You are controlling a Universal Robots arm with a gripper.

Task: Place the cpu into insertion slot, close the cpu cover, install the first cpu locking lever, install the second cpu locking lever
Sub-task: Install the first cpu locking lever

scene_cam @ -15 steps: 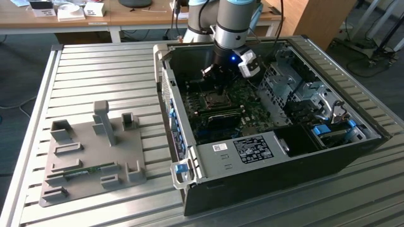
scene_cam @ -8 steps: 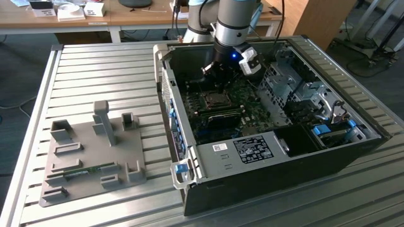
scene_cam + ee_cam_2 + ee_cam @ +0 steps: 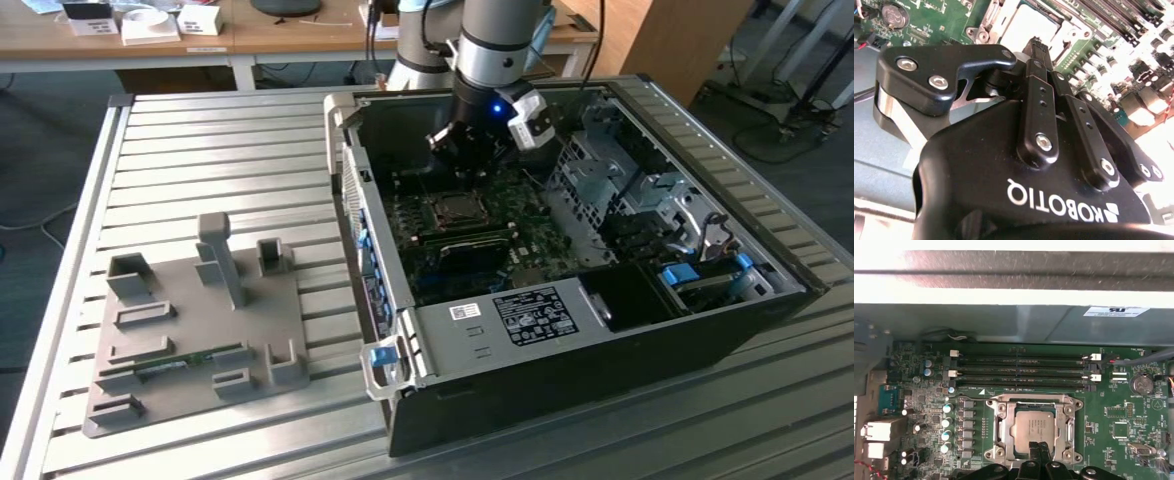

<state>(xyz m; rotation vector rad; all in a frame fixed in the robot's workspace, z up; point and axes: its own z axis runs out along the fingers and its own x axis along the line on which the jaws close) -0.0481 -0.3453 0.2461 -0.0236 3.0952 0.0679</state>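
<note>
The small square silvery-grey cpu (image 3: 1035, 427) sits in its socket, with the thin silver windowed cpu cover (image 3: 1008, 425) lying flat around it. The black gripper (image 3: 1040, 450) is right at the cover's edge, fingers (image 3: 1035, 95) pinched together, over the green motherboard (image 3: 1119, 410) inside the open black computer case (image 3: 601, 350).

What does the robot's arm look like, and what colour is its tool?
The arm is a round silver-grey tube with a dark wrist, where a small blue light glows and a white box is fastened. In the second wrist view the tool is glossy black, with jointed bars, silver screws and white lettering.
</note>
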